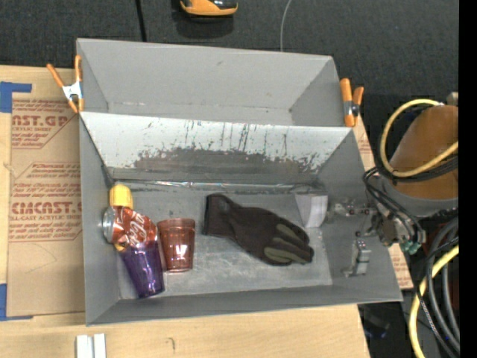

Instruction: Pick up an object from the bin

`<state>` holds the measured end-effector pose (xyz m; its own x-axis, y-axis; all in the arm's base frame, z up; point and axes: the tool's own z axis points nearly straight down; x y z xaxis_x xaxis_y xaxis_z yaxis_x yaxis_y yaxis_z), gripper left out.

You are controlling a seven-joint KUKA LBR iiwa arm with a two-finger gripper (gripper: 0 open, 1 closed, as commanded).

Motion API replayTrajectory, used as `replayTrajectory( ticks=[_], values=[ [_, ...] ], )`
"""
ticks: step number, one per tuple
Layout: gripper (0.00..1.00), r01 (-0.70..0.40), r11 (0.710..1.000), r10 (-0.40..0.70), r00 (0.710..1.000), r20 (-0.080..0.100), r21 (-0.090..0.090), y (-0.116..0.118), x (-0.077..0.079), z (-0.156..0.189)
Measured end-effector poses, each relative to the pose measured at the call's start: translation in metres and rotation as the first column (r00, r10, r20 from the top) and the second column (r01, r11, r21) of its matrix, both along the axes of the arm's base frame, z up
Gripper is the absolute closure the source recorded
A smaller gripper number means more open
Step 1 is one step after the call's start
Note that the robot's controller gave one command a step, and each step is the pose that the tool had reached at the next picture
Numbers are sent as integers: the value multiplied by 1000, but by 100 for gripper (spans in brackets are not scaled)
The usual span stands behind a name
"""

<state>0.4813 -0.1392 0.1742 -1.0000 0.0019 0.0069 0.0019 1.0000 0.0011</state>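
At the right of the frame we see the gripper (pixel 356 237) by the bin's (pixel 223 88) right wall, its opening impossible to tell, near a white scrap (pixel 313 209) and the dark glove (pixel 257 233) lying centre-floor, with a red cup (pixel 177 246) further left.

My arm (pixel 421 162) runs past the right edge. At the left of the bin (pixel 97 274), a red-and-white wrapper (pixel 128 228) covers the top of the purple cup (pixel 145 271) and the near end of the yellow piece (pixel 120 197); what that piece is, I cannot tell.
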Motion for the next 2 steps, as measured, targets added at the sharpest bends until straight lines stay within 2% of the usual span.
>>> replayTrajectory(
  ticks=[1,2],
  values=[
    [0,-2,1000,2,1000,8,-2,1,2,4],
    [0,-48,999,48,999,14,-4,43,11,-49]
  ],
)
